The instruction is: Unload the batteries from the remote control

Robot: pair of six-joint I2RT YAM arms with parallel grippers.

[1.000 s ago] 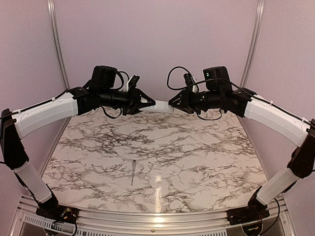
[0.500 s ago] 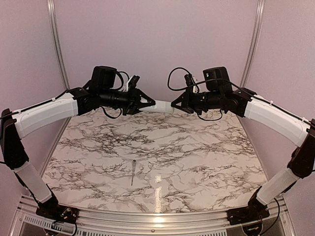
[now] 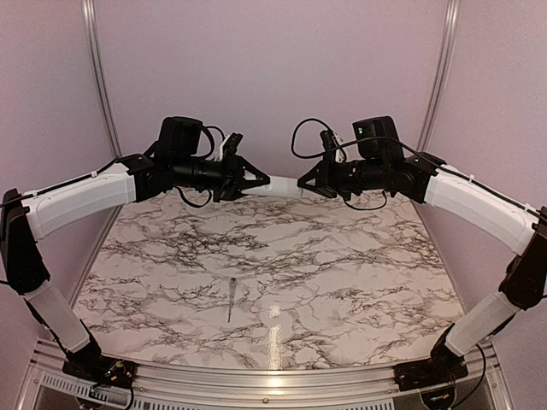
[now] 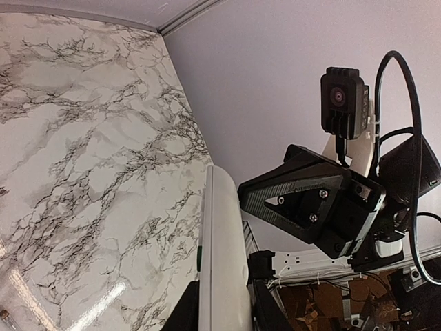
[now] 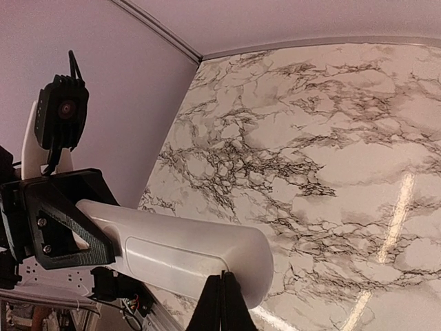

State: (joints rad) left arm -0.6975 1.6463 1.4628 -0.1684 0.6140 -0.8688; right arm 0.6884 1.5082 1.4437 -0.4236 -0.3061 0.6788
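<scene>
Left gripper (image 3: 261, 182) clamps remote (image 5: 179, 255) (seemingly tight).

The left pincer (image 4: 224, 316) clamps the slim white remote control (image 4: 222, 248) above the marble table (image 4: 83, 138).

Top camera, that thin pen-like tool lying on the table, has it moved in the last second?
No. The tool lies at the same spot on the marble table, just left of the glare streak.

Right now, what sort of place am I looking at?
Probably a robot test cell in a lab: plain lilac walls framed by aluminium posts, a marble-patterned tabletop, and two black-and-white arms bolted at its near edge.
</scene>
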